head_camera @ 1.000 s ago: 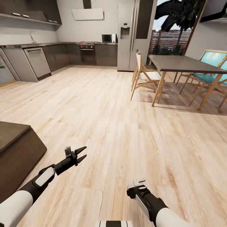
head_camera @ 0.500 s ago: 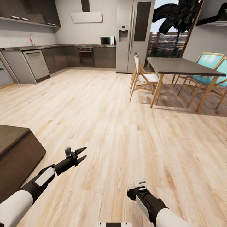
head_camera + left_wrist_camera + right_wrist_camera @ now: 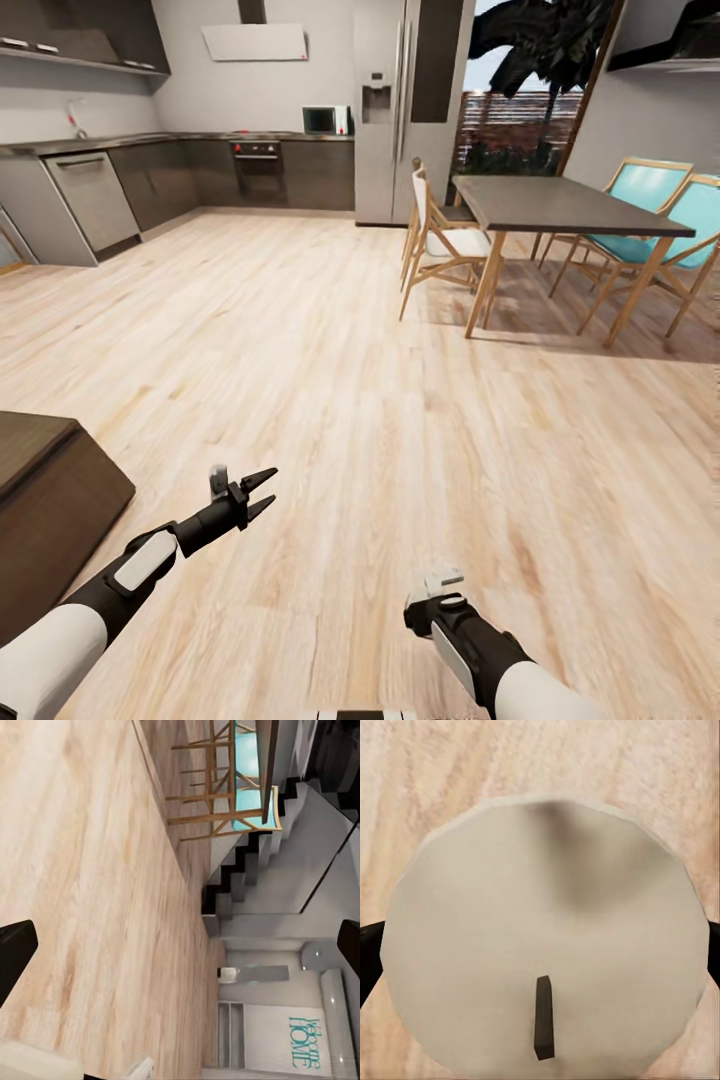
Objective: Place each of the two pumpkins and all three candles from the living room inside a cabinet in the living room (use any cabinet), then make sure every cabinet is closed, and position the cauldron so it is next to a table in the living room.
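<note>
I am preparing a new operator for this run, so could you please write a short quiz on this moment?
1. True or false: the left gripper is open and empty.
2. What sits between the fingers of the right gripper? A. a pumpkin B. a candle C. a cauldron
3. Which dark brown unit stands at the lower left of the head view, beside the left arm?

Key:
1. True. Its fingers are spread over bare floor.
2. B. The right wrist view shows its pale round top and dark wick.
3. The cabinet.
</note>
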